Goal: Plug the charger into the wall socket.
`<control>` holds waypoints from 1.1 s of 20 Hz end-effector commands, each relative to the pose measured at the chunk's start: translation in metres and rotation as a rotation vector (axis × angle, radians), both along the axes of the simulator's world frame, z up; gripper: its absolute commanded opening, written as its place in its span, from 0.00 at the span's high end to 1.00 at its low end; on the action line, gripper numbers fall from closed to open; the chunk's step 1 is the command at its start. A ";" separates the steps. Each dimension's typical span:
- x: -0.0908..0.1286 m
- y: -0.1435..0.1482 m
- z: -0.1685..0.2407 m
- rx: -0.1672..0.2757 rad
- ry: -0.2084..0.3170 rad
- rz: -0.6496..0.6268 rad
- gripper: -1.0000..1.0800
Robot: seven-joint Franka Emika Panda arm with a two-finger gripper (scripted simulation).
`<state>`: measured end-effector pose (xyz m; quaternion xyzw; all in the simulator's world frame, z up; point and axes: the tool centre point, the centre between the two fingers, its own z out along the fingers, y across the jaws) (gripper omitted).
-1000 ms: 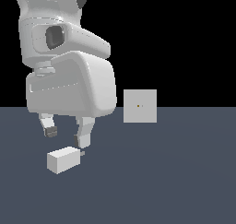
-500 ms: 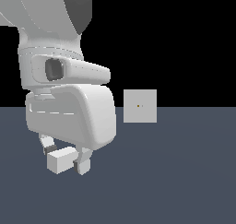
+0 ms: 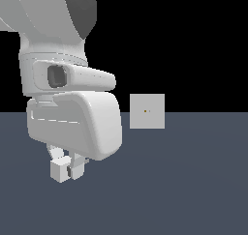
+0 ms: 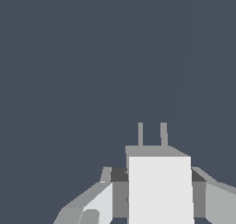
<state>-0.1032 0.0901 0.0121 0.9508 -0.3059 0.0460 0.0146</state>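
Note:
The charger [image 3: 60,170], a small off-white block, sits low over the dark floor on the exterior view's left. My gripper [image 3: 68,170] is shut on it, one finger on each side. In the wrist view the charger [image 4: 159,191] fills the space between my gripper [image 4: 158,176] pads, and its two short grey prongs [image 4: 151,134] stick out ahead. The wall socket [image 3: 147,111], a flat light-grey square plate with a tiny orange dot at its centre, stands upright just right of the exterior view's centre and farther back. It does not show in the wrist view.
The bulky white hand and arm [image 3: 72,113] cover much of the exterior view's left. A plain dark grey floor [image 3: 184,181] stretches between the charger and the socket, with a black background behind.
The hand has come down over the charger and its fingers have closed in on the block's sides. The charger has stayed in about the same place.

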 end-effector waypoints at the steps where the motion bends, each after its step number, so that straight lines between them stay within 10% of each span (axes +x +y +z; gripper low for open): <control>1: 0.000 0.000 0.000 0.000 0.000 0.000 1.00; 22: 0.015 -0.049 0.025 -0.002 -0.001 0.157 1.00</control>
